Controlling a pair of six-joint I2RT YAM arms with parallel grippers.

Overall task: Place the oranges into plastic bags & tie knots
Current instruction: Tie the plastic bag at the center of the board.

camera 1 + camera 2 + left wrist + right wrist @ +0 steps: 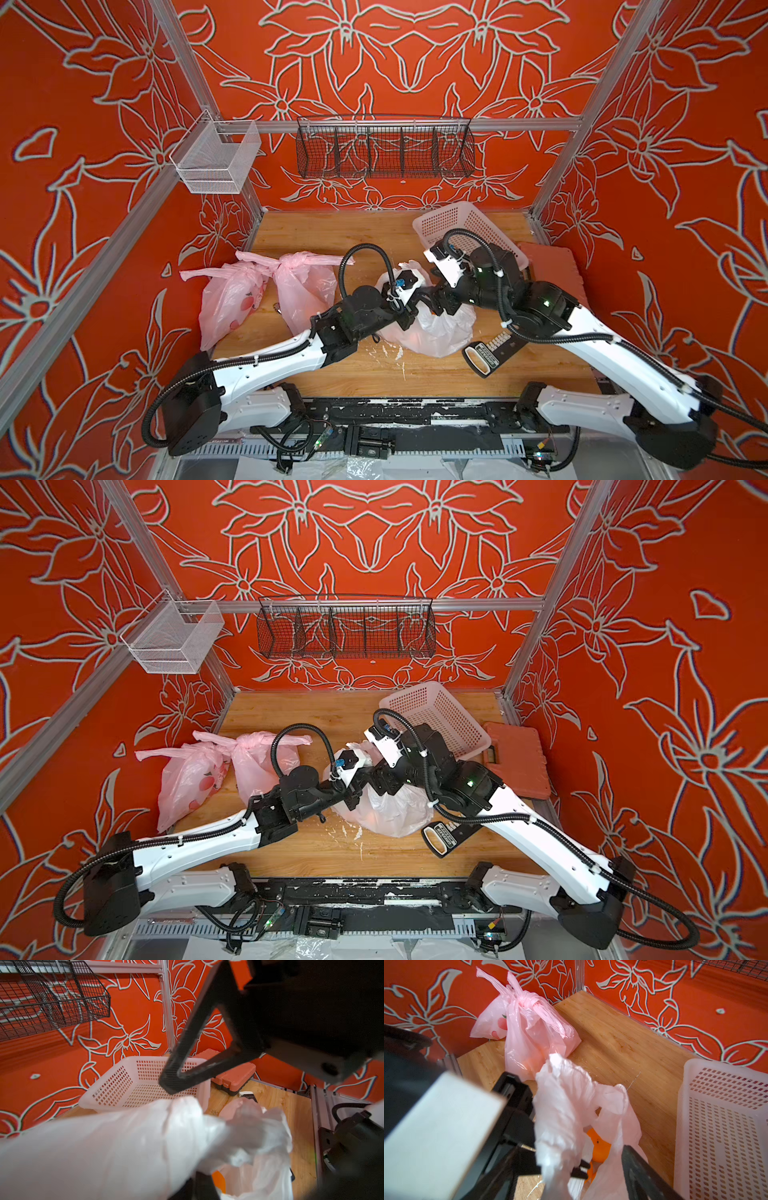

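The milky white plastic bag [436, 332] [390, 816] lies mid-table with both grippers over its mouth. My left gripper [415, 309] is shut on one of its handle straps [560, 1126], which stretches up from the black fingertips [580, 1169]. My right gripper [434, 297] is open; one finger [639, 1174] stands beside the loose film and holds nothing. Oranges [600, 1147] [219, 1180] show inside the open bag. Two pink plastic bags [228, 303] [305, 291] sit at the left, each with a knot; the knot [527, 1002] of the nearer one shows in the right wrist view.
An empty pale pink perforated basket [465, 226] [724, 1126] stands at the back right beside an orange case [557, 270]. A black-and-white hand tool [486, 357] lies just right of the white bag. A black wire basket [384, 149] hangs on the back rail and a white mesh bin [216, 162] on the left side rail.
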